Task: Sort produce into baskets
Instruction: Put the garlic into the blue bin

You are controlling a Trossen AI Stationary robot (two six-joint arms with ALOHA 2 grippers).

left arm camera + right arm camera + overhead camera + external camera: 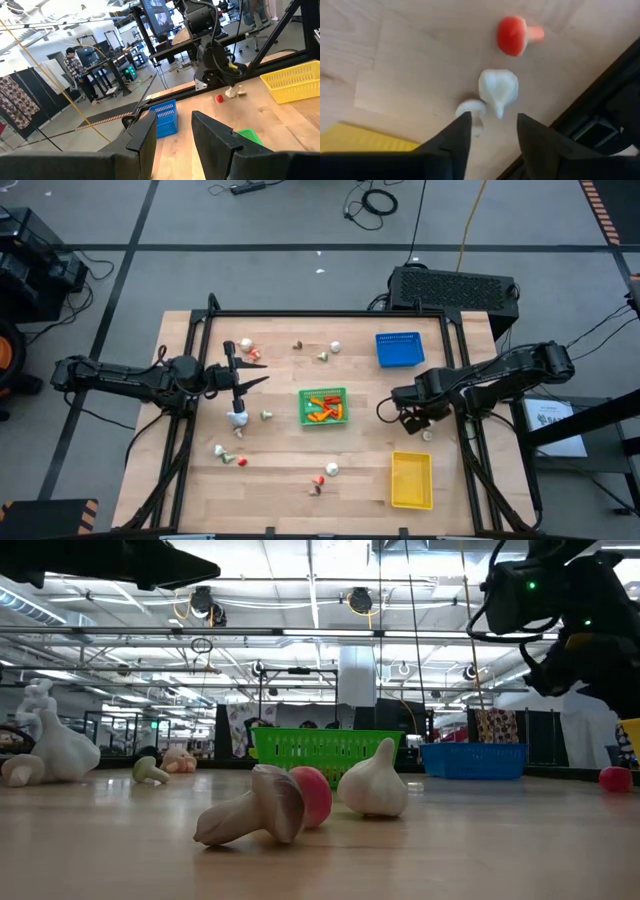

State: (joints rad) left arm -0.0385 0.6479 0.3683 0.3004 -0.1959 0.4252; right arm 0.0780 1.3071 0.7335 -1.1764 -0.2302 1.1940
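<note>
My right gripper point(492, 120) points down near the table's right edge point(412, 420) and is open. It stands just above a white garlic piece point(498, 90) and a small white mushroom point(472, 112), both lying on the wood, with a red mushroom point(515, 35) beyond them. The green basket point(323, 406) in the middle holds orange and red produce. The blue basket point(399, 349) is at the far right, the yellow basket point(411, 480) at the near right. My left gripper point(172, 122) hangs level over the table's left part point(245, 375), open, with nothing between its fingers.
Loose produce lies around the left arm point(238, 420), at the far middle point(335, 347) and near the front point(330, 470). In the low view a tan mushroom point(255, 815), a red piece point(315, 795) and a garlic point(372, 785) lie close. A black frame rail point(600, 110) runs beside the right gripper.
</note>
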